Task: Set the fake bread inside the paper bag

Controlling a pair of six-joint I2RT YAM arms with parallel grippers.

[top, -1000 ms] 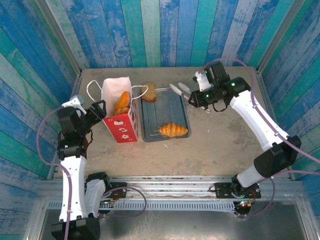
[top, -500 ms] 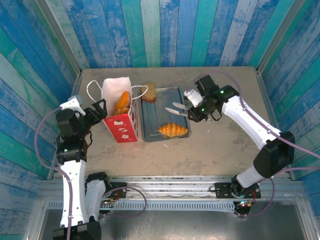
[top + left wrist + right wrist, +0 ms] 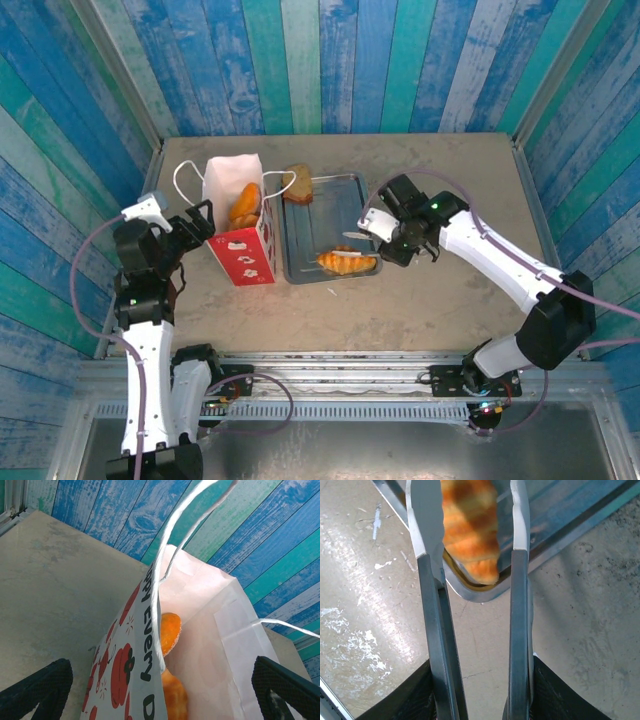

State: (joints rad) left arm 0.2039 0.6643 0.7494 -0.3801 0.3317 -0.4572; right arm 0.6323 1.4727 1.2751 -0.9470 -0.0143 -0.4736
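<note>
- The left gripper (image 3: 197, 221) hangs released, its black fingers (image 3: 37, 690) spread wide on either side of the bag's near edge; whether they touch the paper cannot be told.
- The paper bag (image 3: 245, 258) stands upright just left of the tray: matte white paper above, a red lower half with white-and-red fruit prints, and thin white cord handles (image 3: 170, 555).
- Black capitals along its rim read "…PPY EVERY D…", cut off at both ends.
- Glossy orange fake bread (image 3: 244, 205) lies inside the bag, rounded and smooth.
- A flat brown slice (image 3: 298, 184) sits at the far left corner of the tray.
- The tray (image 3: 330, 215) is a grey metal rectangle with a raised rim.
- A ridged golden croissant (image 3: 347, 263) lies at its near edge.
- Metal tongs (image 3: 432, 605) straddle the croissant, one pale blade on each side.
- The right gripper (image 3: 481, 680) is clenched on the tongs' arms.
</note>
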